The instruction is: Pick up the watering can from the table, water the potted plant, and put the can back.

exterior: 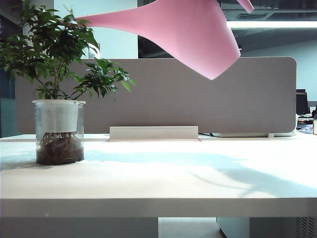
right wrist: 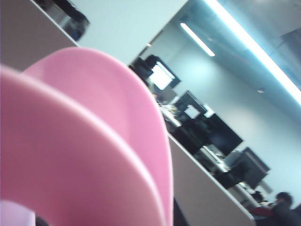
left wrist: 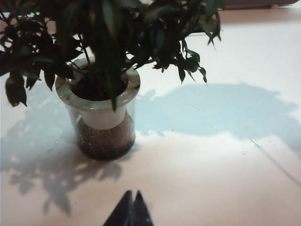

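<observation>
The pink watering can [exterior: 188, 29] hangs in the air above the table [exterior: 158, 183], tilted so its spout [exterior: 99, 20] reaches over the leaves of the potted plant [exterior: 58, 129] at the left. In the right wrist view the watering can [right wrist: 84, 150] fills the lower left of the picture and hides my right gripper's fingers, which carry it. My left gripper [left wrist: 133, 194] is shut and empty, well above the table, a short way from the potted plant [left wrist: 101, 117] in its glass cylinder.
A grey divider panel [exterior: 198, 104] closes off the back of the table, with a low pale bracket [exterior: 153, 133] at its foot. The can's shadow [exterior: 237, 173] falls across the right half of the tabletop. Office monitors [exterior: 302, 104] stand beyond the far right.
</observation>
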Available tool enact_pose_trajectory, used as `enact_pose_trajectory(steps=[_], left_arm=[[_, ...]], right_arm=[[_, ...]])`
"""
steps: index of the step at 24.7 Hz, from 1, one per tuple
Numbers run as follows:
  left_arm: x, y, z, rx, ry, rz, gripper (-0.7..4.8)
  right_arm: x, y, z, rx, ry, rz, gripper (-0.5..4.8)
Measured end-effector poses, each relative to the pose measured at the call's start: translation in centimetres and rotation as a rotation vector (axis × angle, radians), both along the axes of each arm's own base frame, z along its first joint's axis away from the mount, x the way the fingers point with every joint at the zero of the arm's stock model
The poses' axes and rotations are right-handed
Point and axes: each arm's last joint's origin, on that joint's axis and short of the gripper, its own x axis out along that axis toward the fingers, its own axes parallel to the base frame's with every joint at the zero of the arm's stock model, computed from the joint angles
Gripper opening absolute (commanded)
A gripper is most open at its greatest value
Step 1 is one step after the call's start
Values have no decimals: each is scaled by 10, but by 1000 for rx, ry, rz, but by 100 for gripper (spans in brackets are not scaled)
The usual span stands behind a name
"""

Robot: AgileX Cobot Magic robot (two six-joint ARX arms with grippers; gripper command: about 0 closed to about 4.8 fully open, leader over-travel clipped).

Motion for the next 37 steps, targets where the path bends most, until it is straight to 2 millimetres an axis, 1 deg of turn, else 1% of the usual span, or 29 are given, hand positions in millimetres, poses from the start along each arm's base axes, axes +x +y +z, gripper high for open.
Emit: enact_pose_trajectory(steps=[2,3,5,13,18,22,23,24,28,31,32,33,37], left_arm=[[0,0,0,0,0,0,-5],[0,0,0,0,0,1,-5],[0,0,0,0,0,0,-5],[-2,1,1,-3,-11,0,-5],[-2,1,1,-3,-11,0,-5],[-2,1,1,-3,-11,0,-5],[-2,1,1,-3,-11,0,-5],[-2,1,1,-3,-11,0,-5],[-2,1,1,-3,-11,0,-5],[-3,1,2,-3,-13,0,-5],[-4,1,2,-4,-16,0,-5],[-6,2,3,-7,-25,0,-5],[-10,3,5,-12,-44,0,-5]], right_arm=[[5,9,2,-51,2,-11,-7],[10,17,3,-103,14,-15,-7],[13,26,4,-177,12,-33,-7],[15,29,5,-247,-2,-52,-7],[14,30,5,-234,3,-45,-7],[15,30,1,-111,66,-59,-7],[15,29,-3,-39,110,-66,-7],[16,28,-14,30,154,-81,-7],[15,27,-43,141,256,-96,-7],[8,24,-69,250,320,-96,-7],[6,22,-78,285,329,-94,-7],[1,20,-94,354,340,-91,-7],[-11,13,-129,497,301,-67,-6]])
